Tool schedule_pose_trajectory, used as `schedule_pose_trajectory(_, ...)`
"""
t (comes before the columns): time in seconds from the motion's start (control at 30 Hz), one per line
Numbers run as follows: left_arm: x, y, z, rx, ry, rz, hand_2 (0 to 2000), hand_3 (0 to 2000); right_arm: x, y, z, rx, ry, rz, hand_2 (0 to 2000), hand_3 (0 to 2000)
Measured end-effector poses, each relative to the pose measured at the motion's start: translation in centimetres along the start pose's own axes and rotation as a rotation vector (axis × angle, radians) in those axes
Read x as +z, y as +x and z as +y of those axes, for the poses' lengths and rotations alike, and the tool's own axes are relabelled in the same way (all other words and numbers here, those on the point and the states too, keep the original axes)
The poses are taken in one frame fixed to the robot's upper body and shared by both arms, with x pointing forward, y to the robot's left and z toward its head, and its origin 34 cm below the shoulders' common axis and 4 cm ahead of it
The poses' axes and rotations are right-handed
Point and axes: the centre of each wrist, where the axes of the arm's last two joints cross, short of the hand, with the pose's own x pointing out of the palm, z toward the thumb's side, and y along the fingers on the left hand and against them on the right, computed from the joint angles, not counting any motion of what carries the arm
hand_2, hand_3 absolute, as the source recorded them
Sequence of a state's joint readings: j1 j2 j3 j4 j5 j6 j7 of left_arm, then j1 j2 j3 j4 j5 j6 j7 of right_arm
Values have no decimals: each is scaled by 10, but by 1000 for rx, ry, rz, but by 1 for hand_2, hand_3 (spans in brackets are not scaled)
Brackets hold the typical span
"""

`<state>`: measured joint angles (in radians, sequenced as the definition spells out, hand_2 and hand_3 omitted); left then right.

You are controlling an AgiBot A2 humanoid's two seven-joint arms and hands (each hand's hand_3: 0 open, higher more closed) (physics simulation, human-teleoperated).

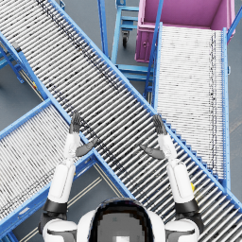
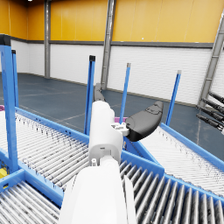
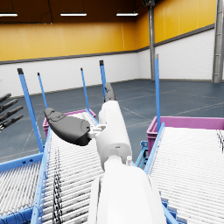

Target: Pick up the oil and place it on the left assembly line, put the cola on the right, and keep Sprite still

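– How many conveyors point(image 1: 108, 108)?
– Three, plus at least two pink bins point(image 1: 189, 12).
– Holding anything?
– Nothing: left hand point(image 1: 77, 137) and right hand point(image 1: 160, 137), both spread open over the middle one. Oil: cannot tell where.

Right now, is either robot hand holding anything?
No: the left robot hand and right robot hand hover open and empty over the conveyor.

Left assembly line point(image 1: 26, 151): grey rollers, blue side rails, lies lower left, butting the main diagonal conveyor point(image 1: 94, 85). Right assembly line point(image 1: 189, 90): same build, upper right, far end at pink bin point(image 1: 144, 47).
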<state>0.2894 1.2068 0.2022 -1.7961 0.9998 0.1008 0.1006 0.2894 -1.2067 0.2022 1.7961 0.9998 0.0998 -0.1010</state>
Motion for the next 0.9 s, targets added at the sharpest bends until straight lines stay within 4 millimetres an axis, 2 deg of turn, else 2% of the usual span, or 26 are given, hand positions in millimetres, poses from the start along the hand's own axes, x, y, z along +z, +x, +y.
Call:
schedule_pose_trajectory(0.4,0,0,0,0,0,0,0,0,0,0,0,0,0,0,0,0)
schedule_pose_trajectory(0.5,-1,2,3,-61,68,-8,0,0,-1,1,-3,-65,-67,-18,0,0)
schedule_pose_trajectory(0.63,18,1,9,-72,178,-21,0,0,17,2,-8,-98,-175,-23,0,0)
schedule_pose_trajectory(0.9,54,-12,16,-13,340,-27,0,0,50,-3,-11,-139,-329,-21,0,0)
